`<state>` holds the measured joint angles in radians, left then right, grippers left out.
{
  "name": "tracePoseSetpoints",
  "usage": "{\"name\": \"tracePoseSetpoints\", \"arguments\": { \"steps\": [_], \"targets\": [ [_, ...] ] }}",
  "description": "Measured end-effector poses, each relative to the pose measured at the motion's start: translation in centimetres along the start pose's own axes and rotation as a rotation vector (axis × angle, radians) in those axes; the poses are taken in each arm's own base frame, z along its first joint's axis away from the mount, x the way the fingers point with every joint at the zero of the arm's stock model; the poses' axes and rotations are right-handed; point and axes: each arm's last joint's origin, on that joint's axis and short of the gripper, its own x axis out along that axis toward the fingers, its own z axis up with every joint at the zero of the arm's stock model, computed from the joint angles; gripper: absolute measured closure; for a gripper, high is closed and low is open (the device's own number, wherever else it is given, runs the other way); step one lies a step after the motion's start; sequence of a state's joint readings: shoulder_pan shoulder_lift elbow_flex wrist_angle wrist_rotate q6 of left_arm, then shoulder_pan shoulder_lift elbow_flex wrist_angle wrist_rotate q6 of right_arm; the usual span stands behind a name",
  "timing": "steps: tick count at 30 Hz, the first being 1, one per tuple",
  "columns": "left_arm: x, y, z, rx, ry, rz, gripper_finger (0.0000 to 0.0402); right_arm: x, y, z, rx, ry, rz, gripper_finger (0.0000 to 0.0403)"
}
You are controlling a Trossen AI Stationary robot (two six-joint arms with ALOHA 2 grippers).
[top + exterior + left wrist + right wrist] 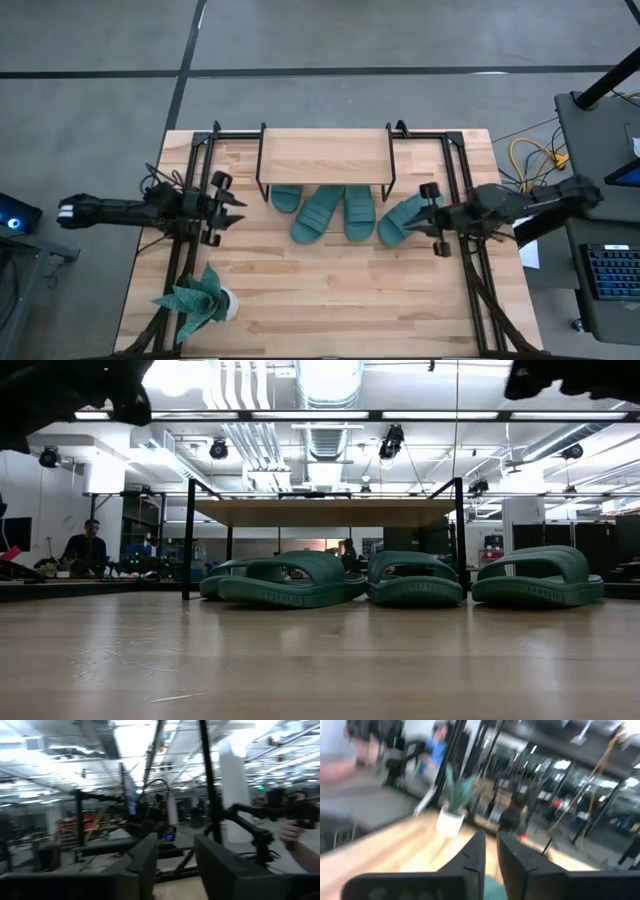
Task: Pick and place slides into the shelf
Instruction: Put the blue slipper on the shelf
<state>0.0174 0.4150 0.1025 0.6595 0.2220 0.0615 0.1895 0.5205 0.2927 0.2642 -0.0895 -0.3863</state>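
A: Both claws empty? Right gripper (432, 218) fingers nearly together, left gripper (232, 207) parted?

B: Yes. Three slides (318, 213) partly under the shelf (325, 155); fully tucked, probably not.

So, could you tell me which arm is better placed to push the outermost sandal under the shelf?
Probably the right: its gripper sits beside the teal-green rubber slide sandal lying outside the wood-topped wire shelf. The left gripper waits across the table.
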Motion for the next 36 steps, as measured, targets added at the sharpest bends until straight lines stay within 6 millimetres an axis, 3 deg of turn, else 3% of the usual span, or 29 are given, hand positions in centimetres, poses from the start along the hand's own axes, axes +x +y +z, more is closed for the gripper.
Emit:
{"name": "tracePoseSetpoints", "arguments": {
  "steps": [4,7,12,17,28,36],
  "targets": [
    [0.9,0.0,0.6,-0.003,-0.004,-0.096,0.0219,2.6,-0.4,2.1,-0.015,0.123,0.095,0.0321],
    [1.4,0.1,0.8,-0.007,0.004,-0.101,0.0199,4.5,-0.5,4.4,0.071,0.178,0.157,0.0296],
    [1.6,0.1,1.1,-0.075,-0.024,-0.101,0.0191,6.7,0.0,7.7,0.122,0.326,0.221,0.0283],
    [1.7,0.1,0.7,-0.106,-0.012,-0.109,0.0191,7.8,1.5,8.6,0.106,0.576,0.135,0.0292],
    [2.0,0.1,-1.3,-0.123,0.09,-0.11,0.0191,9.8,5.2,7.5,0.285,0.934,-0.05,0.0318],
    [2.1,0.1,-1.1,-0.075,0.068,-0.109,0.0191,11.3,7.0,4.1,0.333,1.188,-0.253,0.0338]
  ]
}}
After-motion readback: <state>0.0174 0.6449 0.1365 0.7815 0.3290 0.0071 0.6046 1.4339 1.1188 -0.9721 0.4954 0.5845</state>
